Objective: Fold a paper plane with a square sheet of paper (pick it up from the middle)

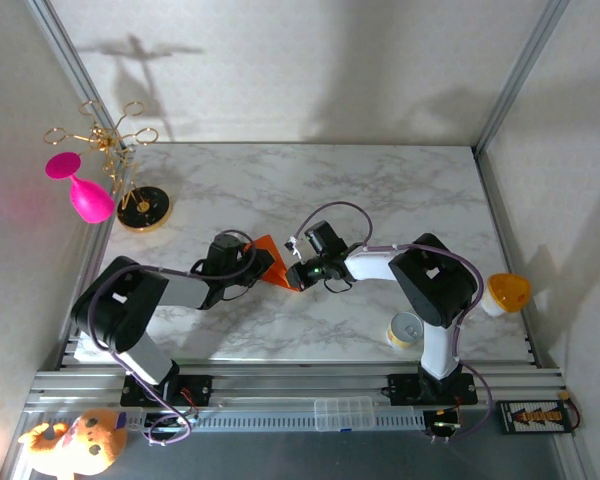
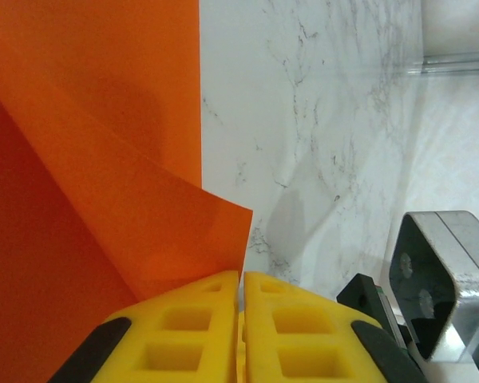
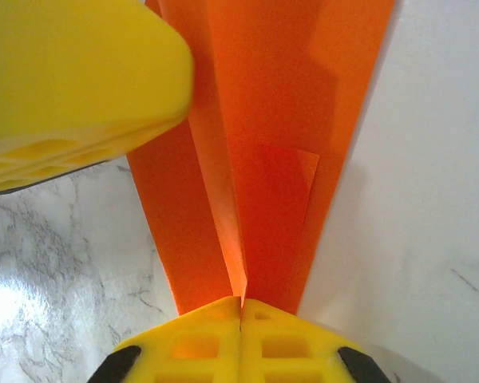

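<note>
Over the marble surface [image 1: 380,190], my left end effector [image 2: 241,275] and right end effector [image 3: 241,302] each pinch the square sheet of paper [image 1: 268,258], creased already; plane unfinished, I judge.

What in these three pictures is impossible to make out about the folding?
Top view: the left arm and right arm cover much of the orange paper, hiding its outline.
Left wrist view: the paper runs off the top and left edges.
Right wrist view: a blurred yellow finger covers the paper's upper left; the top edge cuts its far end.
</note>
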Motion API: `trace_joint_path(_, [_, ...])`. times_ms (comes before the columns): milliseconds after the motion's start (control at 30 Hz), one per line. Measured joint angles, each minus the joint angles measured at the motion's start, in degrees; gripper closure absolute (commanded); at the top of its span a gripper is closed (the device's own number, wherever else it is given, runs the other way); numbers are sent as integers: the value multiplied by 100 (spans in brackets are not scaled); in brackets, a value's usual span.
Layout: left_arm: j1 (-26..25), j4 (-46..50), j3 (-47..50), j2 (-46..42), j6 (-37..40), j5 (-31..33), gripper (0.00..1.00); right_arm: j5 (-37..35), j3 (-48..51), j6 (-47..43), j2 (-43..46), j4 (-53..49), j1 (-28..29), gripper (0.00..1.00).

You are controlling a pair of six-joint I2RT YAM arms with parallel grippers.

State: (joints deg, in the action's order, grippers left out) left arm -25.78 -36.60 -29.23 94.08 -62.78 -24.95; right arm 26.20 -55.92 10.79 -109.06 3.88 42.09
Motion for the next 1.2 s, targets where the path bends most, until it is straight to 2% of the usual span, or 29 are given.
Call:
trace_joint_path(600, [0, -155, -260, 481, 2, -149, 90, 223, 0, 66, -46, 46, -59, 83])
trace_joint_path(1200, [-7, -267, -431, 623, 7, -319, 89, 509, 0, 243, -98, 116, -153, 81])
